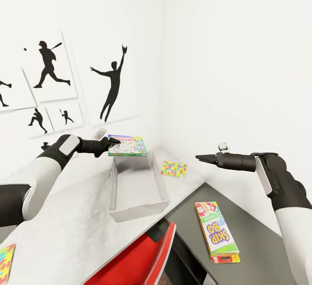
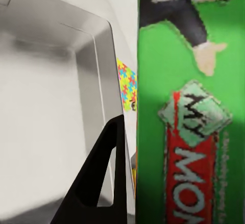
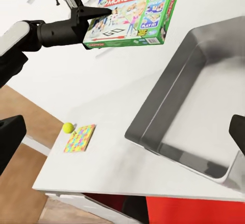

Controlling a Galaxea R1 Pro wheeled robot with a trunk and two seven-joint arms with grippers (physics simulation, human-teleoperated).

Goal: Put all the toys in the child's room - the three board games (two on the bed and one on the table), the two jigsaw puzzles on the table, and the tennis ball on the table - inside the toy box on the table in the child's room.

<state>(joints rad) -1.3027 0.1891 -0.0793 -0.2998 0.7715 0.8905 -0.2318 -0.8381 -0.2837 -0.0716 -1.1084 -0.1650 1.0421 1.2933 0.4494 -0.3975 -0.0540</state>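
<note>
Your biggest risk sits over the grey toy box (image 1: 137, 189) on the table (image 1: 73, 228): the Monopoly game (image 1: 127, 145) hangs above the far end wall rather than the middle, so letting go now could leave it tipped on the rim or sliding off toward the wall. Your left gripper (image 1: 113, 141) pinches that box by one edge only — a jolt could twist it loose. Smaller worries — your right gripper (image 1: 201, 158) hangs wide open and empty, well clear, while the Skip-Bo box (image 1: 216, 232) and the puzzle (image 1: 173, 168) wait outside.
</note>
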